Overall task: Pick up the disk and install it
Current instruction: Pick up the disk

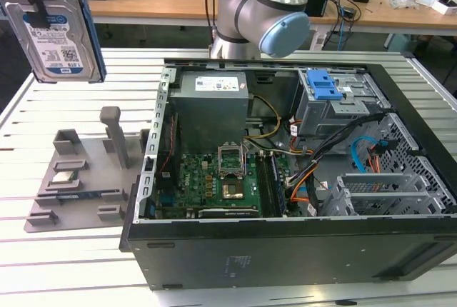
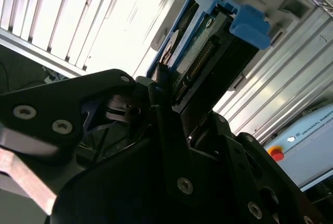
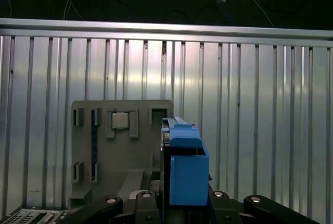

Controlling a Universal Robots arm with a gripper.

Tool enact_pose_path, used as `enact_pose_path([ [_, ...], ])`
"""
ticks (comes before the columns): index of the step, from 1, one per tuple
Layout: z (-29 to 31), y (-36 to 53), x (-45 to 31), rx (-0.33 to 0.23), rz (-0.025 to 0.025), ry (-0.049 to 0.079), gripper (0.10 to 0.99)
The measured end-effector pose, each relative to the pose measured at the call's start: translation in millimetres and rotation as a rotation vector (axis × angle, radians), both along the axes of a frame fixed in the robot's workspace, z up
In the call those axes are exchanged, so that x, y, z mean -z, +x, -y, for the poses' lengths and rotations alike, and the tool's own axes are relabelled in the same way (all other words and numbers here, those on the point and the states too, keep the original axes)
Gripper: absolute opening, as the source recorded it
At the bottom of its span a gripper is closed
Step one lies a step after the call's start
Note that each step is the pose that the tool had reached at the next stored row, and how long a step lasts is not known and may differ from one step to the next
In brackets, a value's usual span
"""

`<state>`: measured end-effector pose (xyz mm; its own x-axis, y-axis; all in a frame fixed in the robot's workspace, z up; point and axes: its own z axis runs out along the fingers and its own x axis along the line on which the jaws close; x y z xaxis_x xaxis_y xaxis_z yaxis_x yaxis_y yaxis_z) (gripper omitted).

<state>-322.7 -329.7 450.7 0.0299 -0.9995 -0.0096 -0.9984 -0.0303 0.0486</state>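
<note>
Hanging high at the exterior view's left, the disk [image 1: 58,32] stands upright with its label showing, well apart from the open computer case [image 1: 300,250] on the counter [image 1: 64,264]. In the second wrist view the hand [image 2: 169,86] pinches the disk's edge. In the first wrist view the disk sits edge-on above the grey fixture [image 3: 122,146].
</note>
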Motion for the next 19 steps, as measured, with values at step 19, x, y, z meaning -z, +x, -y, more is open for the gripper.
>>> enact_pose_path([
  [19, -5.6, 0.0, -48.7, 0.0, 0.0001, 0.0, 0.361],
])
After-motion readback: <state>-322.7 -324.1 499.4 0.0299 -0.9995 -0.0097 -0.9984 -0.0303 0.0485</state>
